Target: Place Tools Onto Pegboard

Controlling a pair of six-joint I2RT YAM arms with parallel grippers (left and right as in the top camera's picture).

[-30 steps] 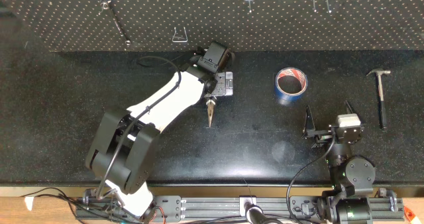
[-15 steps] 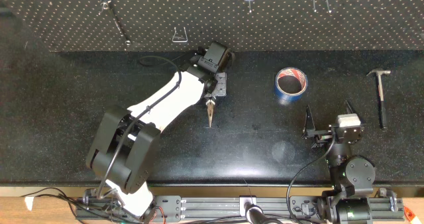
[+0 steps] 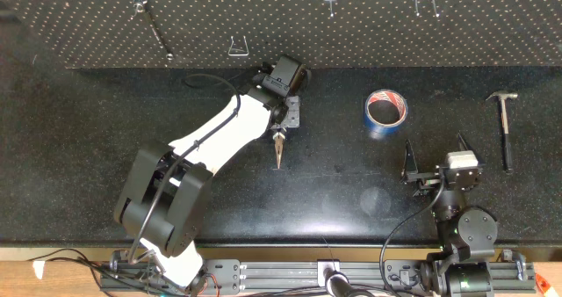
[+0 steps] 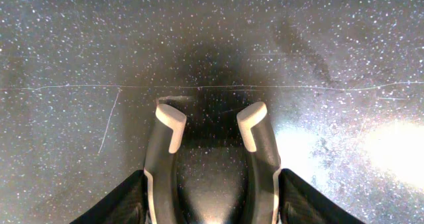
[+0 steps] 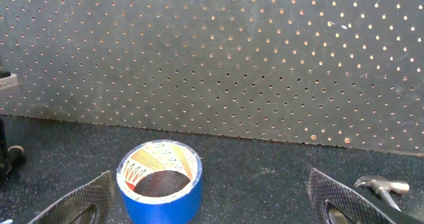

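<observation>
- I am holding my left hand (image 3: 287,115) low over the pliers (image 3: 279,148). They are lying flat on the desk (image 3: 88,121), just below the pegboard (image 3: 263,20), with the nose pointing back toward my base.
- Lying that way, they are offering me their handles (image 4: 165,151) from above, so I am taking them there. I judge this is leaving the rest of the tool free to go onto a hook (image 3: 237,47).
- I am squeezing this hand narrow. Its fingers are pressing on the outer sides of both handles and holding the pliers between them. As far as I can judge, the pliers are resting on the desk, not yet lifted.
- I am holding my right hand (image 3: 434,156) wide open near my own base, gripping and touching nothing. It is facing the tape (image 3: 385,112) and the board behind it.
- The tape and the hammer (image 3: 504,130) are lying on the desk, well apart from each other, waiting their turn.
- A wrench (image 3: 156,32) is hanging on the pegboard, well apart from the pliers.
</observation>
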